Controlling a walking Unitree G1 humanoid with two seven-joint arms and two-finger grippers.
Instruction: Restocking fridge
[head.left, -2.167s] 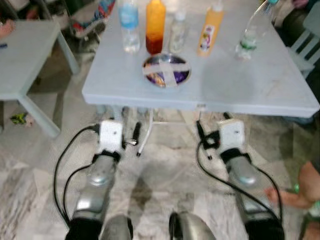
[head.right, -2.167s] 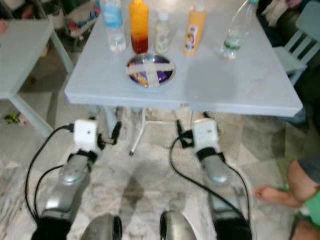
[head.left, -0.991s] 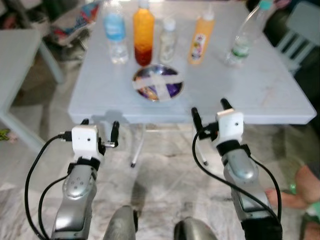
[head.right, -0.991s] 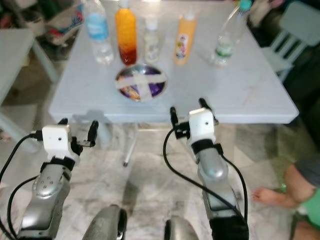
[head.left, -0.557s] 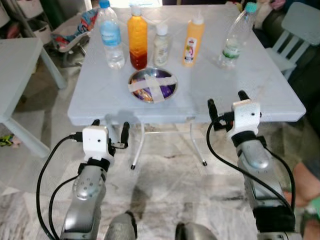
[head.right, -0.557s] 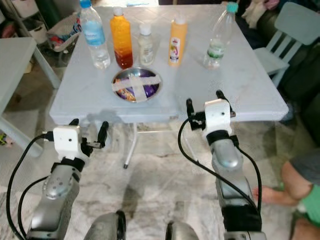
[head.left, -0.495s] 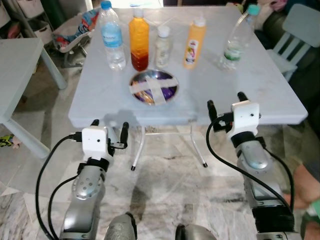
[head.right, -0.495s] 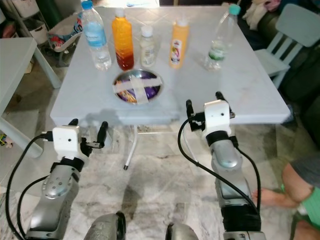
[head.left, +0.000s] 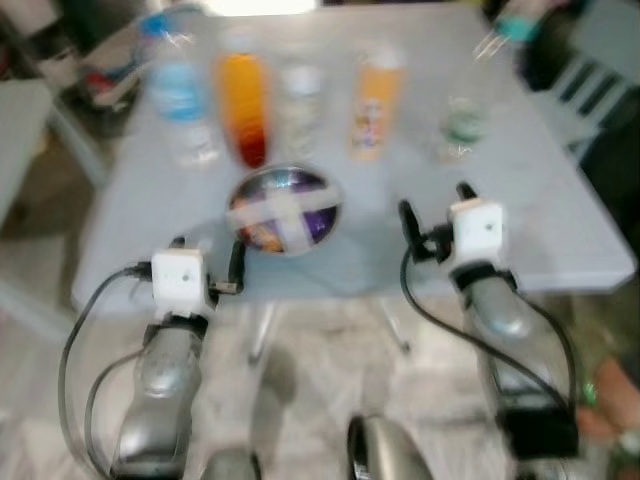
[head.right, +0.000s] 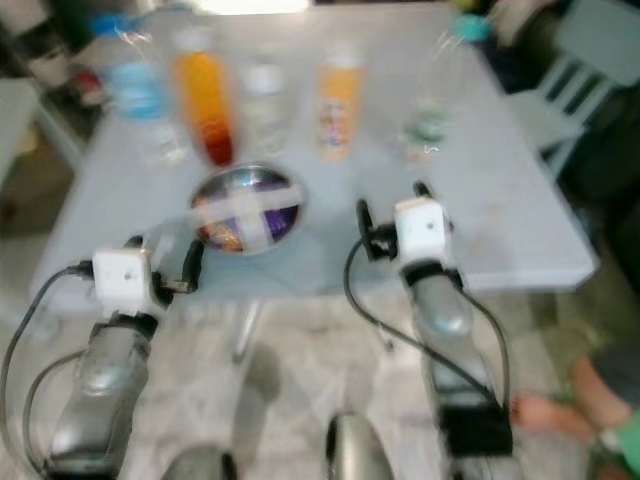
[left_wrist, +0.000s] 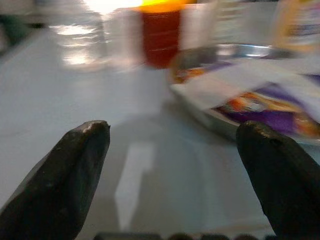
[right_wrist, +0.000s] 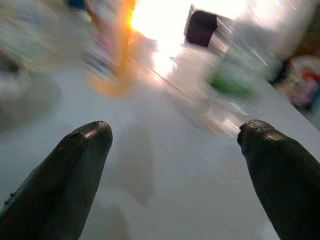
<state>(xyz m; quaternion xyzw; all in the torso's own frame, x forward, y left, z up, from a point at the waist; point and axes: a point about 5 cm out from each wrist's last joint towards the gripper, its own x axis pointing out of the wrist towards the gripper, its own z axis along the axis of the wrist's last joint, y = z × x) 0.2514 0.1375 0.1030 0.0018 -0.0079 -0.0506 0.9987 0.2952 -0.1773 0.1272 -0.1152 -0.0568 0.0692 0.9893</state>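
Pale grey-blue, the square table (head.left: 560, 225) is carrying everything we are looking at, and both head views are blurred. Along its far side we are seeing a row of bottles: a clear water bottle with a blue label (head.left: 180, 95) at the far left, a tall bottle of orange and dark red liquid (head.left: 244, 108) beside it, a small pale bottle (head.left: 300, 105), an orange squeeze bottle with a printed label (head.left: 371, 110), and a clear bottle with a teal cap and green label (head.left: 470, 100) leaning at the far right. Just near of the orange-red bottle, a round metal bowl crossed by two strips of pale tape (head.left: 285, 210) is sitting with purple and orange packets inside.

We are holding our left end effector (head.left: 207, 262) at the table's near edge, just near-left of the bowl, its black fingers (left_wrist: 67, 175) spread wide apart with nothing between them. Our right end effector (head.left: 437, 213) is hovering over the table to the right of the bowl, its fingers (right_wrist: 65, 175) likewise spread and holding nothing, pointing toward the teal-capped bottle.

A pale blue chair (head.right: 560, 90) is standing at the far right, and a person's foot (head.right: 540, 410) is resting on the marbled floor (head.right: 300, 380) at the near right.
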